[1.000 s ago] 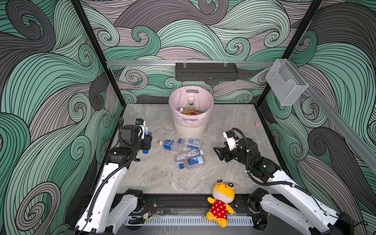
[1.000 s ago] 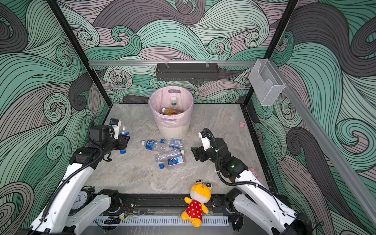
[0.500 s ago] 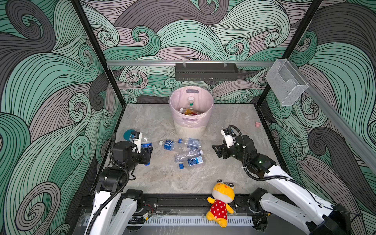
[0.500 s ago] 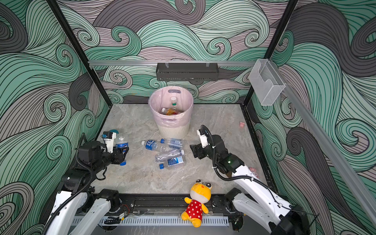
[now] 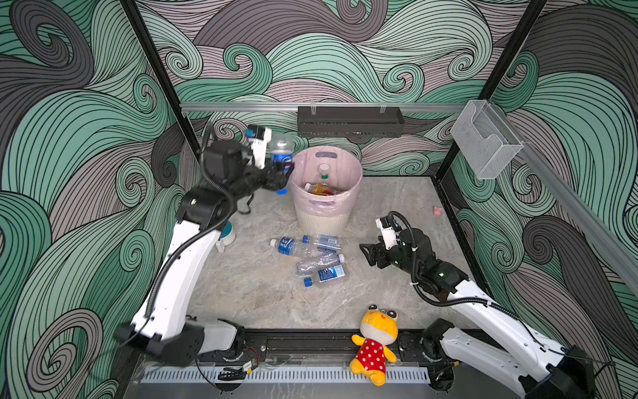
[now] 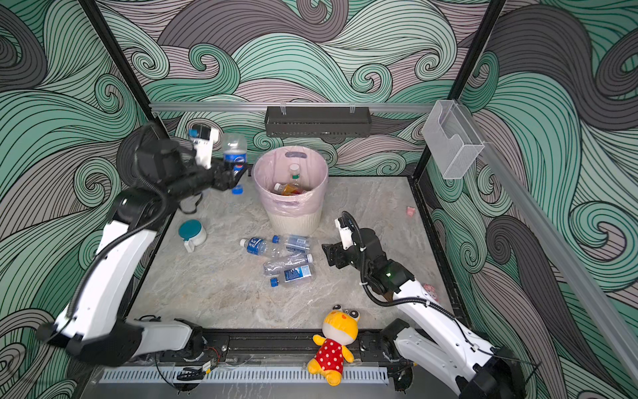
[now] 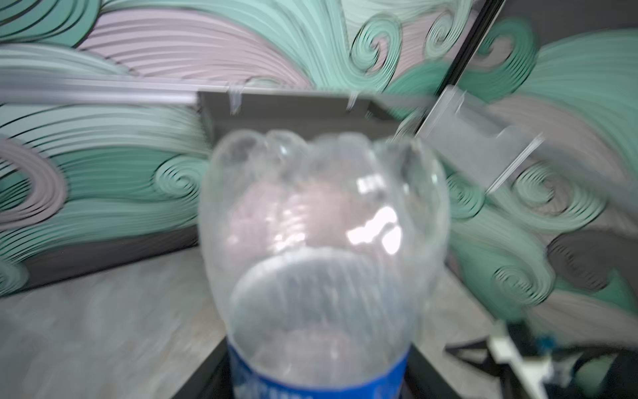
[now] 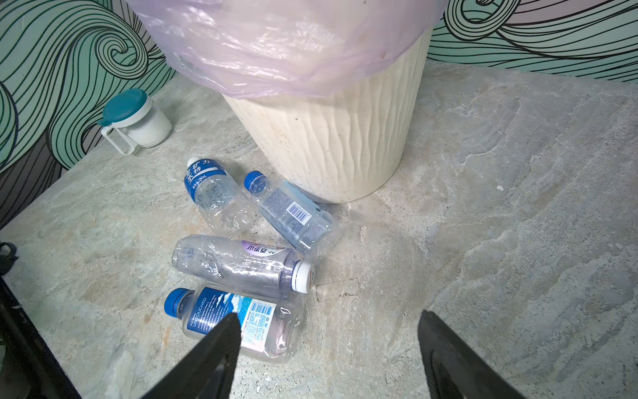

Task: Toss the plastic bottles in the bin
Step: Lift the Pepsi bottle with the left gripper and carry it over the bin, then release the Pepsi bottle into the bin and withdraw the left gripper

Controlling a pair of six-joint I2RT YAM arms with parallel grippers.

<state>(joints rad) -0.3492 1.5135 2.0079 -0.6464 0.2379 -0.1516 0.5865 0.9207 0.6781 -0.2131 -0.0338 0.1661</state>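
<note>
Just beside the bin (image 5: 324, 221), the left claw (image 5: 280, 174) has swung up with a blue-labelled bottle (image 5: 281, 152), clamped in its grip, so a drop looks near; the right claw (image 5: 365, 255) gapes empty near 4 lying bottles (image 5: 319, 263).

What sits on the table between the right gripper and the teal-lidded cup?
Four plastic bottles lie on their sides between the right gripper and the cup; both top views show it.
</note>
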